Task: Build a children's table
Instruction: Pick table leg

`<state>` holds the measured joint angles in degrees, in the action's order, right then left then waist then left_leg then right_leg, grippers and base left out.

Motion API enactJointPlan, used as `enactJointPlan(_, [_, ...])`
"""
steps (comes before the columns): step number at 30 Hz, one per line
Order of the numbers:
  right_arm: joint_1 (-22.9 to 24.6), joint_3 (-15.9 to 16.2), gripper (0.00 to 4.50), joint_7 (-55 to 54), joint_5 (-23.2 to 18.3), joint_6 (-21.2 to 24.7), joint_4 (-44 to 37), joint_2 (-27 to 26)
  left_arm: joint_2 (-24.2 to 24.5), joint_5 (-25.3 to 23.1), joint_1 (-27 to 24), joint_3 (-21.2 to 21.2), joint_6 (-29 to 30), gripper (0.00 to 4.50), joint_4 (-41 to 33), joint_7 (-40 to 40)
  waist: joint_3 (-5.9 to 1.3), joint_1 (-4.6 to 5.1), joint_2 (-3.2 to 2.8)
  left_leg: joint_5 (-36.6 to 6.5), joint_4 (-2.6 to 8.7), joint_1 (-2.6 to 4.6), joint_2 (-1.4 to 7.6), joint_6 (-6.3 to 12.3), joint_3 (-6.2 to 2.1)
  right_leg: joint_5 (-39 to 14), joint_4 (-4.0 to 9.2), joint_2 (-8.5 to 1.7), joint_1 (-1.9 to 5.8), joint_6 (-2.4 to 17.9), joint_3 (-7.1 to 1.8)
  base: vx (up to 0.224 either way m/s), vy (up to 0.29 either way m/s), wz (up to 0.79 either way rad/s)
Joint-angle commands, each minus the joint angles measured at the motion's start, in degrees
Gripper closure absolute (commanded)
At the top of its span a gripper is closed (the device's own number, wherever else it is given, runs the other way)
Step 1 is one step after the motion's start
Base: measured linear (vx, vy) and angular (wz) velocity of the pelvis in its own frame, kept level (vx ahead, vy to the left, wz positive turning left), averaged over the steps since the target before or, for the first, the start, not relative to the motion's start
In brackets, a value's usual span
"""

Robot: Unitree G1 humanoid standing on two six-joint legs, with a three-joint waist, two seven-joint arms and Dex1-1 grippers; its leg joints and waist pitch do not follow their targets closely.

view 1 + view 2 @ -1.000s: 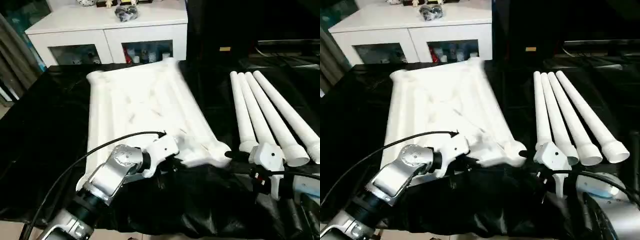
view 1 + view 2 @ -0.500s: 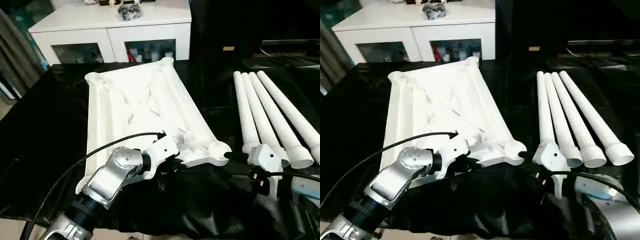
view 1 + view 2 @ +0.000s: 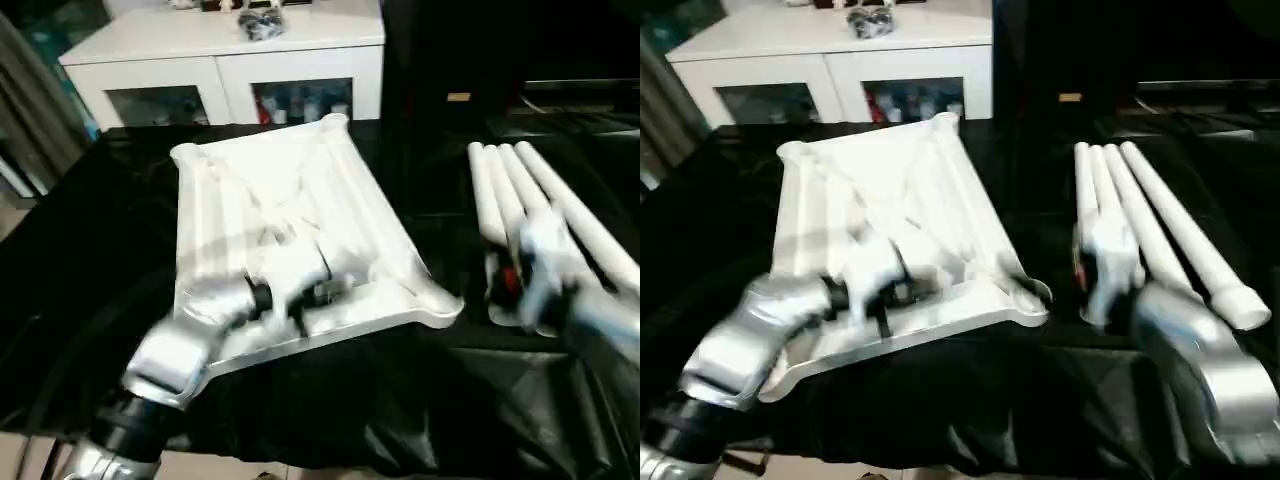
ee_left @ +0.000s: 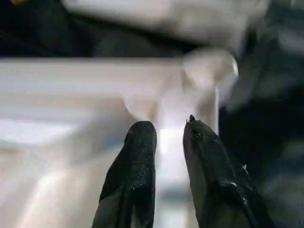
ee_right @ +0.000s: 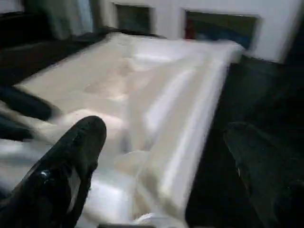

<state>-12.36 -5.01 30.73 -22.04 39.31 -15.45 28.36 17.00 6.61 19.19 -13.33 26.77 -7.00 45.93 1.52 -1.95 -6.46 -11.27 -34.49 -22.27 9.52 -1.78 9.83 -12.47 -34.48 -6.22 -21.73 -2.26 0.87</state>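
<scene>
White plastic, ribbed side up — the tabletop [image 3: 290,230] lies on a black cloth [image 3: 90,270] in the left eye view, its near edge toward the robot and a white cabinet [image 3: 230,60] behind its far end. The left gripper [image 3: 325,292] is over the near part of the tabletop, at the end of the silver left forearm [image 3: 175,350]. To the right, well apart from the tabletop, the legs [image 3: 560,220] lie side by side on the cloth; the blurred right gripper [image 3: 525,275] is above their near, flared ends.

Right eye view: the same layout, with a round corner socket [image 3: 1035,292] at the tabletop's near right corner.

Left wrist view: the two black fingers [image 4: 137,166] stand a narrow gap apart over a white rib, not clamped on anything.

Right wrist view — the fingers [image 5: 71,161] are spread wide, one on each side of the tabletop's edge, holding nothing.
</scene>
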Motion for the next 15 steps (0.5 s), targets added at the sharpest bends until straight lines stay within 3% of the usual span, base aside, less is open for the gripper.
enactJointPlan(1, [-1.81,0.28,0.00,-5.00,2.68,5.33,2.14,-0.78,-0.13,1.05,-1.22,1.66,1.63,3.33,-1.54,-1.77,-2.93,0.04,2.34,-4.08,3.97,0.85,1.87,3.65,-0.61,-0.93,3.44,-0.73,2.04,14.96,-0.26,0.000,0.000,0.00])
enactJointPlan(2, [-3.88,0.44,0.00,-7.93,3.49,9.22,4.00,-1.59,-0.25,1.02,-2.16,1.93,1.93,3.33,-2.76,-2.25,-3.00,-0.21,2.22,-2.64,3.82,0.88,1.93,3.99,-0.57,-0.64,3.33,-0.76,1.94,14.61,-0.31,0.000,0.000,0.00])
enactJointPlan(3, [-4.60,0.38,0.00,-8.77,3.52,10.53,4.75,-1.89,-0.13,0.88,-2.55,1.82,1.90,3.33,-3.21,-2.23,-3.14,-0.23,1.79,-1.52,3.74,0.83,1.77,4.02,-0.67,-0.01,3.10,-0.76,2.09,14.52,-0.29,0.000,0.000,0.00])
enactJointPlan(4, [-5.79,-0.12,0.00,-10.35,3.67,12.07,5.99,-2.59,0.09,0.93,-3.19,1.61,1.99,3.33,-4.09,-2.22,-3.23,-0.34,1.73,-1.29,3.62,0.95,1.80,4.06,-0.61,0.42,3.11,-0.72,1.98,14.35,-0.30,0.000,0.000,0.00])
enactJointPlan(5, [-7.33,-0.49,0.00,-12.12,4.41,13.82,7.81,-3.04,0.38,0.66,-3.83,1.19,1.66,3.33,-4.98,-2.30,-3.20,-0.24,2.94,-0.26,3.58,0.69,1.81,4.36,-0.51,1.64,2.98,-0.71,2.13,14.31,-0.40,0.000,0.000,0.00])
enactJointPlan(6, [-8.44,-0.72,0.00,-13.52,4.92,15.15,8.97,-3.36,0.57,0.56,-4.25,0.94,1.63,3.33,-5.69,-2.44,-3.18,-0.42,2.37,0.23,3.61,0.86,1.78,4.42,-0.50,1.54,2.94,-0.72,1.89,14.43,-0.33,0.000,0.000,0.00])
enactJointPlan(7, [-9.24,-0.97,0.00,-14.39,5.26,15.95,9.97,-3.51,0.68,0.59,-4.51,0.79,1.85,3.33,-6.13,-2.45,-3.18,-0.42,2.37,0.23,3.61,0.86,1.78,4.42,-0.50,1.54,2.94,-0.72,1.89,14.43,-0.33,0.000,0.000,0.00])
enactJointPlan(8, [-10.42,-1.33,0.00,-15.60,5.66,17.23,11.42,-3.65,0.81,0.80,-4.89,0.55,2.45,3.33,-6.91,-2.55,-3.10,-0.32,3.06,-0.29,3.61,0.95,1.94,4.00,-0.32,1.07,3.04,-0.65,1.90,14.54,-0.41,0.000,0.000,0.00])
enactJointPlan(9, [-11.21,-1.46,0.00,-16.13,5.97,17.50,12.30,-3.66,0.95,0.83,-5.13,0.34,2.64,3.33,-7.32,-2.57,-3.17,-0.57,2.66,-0.14,3.53,1.02,1.93,3.88,-0.33,1.20,2.88,-0.81,1.91,14.59,-0.45,0.000,0.000,0.00])
enactJointPlan(10, [-12.16,-1.42,0.00,-16.68,6.55,18.48,13.08,-3.64,1.18,0.84,-5.36,0.04,2.84,3.33,-7.73,-2.60,-3.03,-0.47,2.95,-0.40,3.55,0.98,1.90,3.91,-0.22,0.98,2.97,-0.68,1.83,14.48,-0.48,0.000,0.000,0.00])
enactJointPlan(15, [-15.17,-0.50,0.00,-18.14,8.31,18.96,16.62,-3.45,2.03,0.37,-6.20,-1.26,3.14,3.33,-8.65,-2.18,-2.98,-0.58,2.90,-0.99,3.55,1.01,1.86,2.69,-0.20,1.25,2.80,-0.67,1.92,14.12,-0.51,0.000,0.000,0.00])
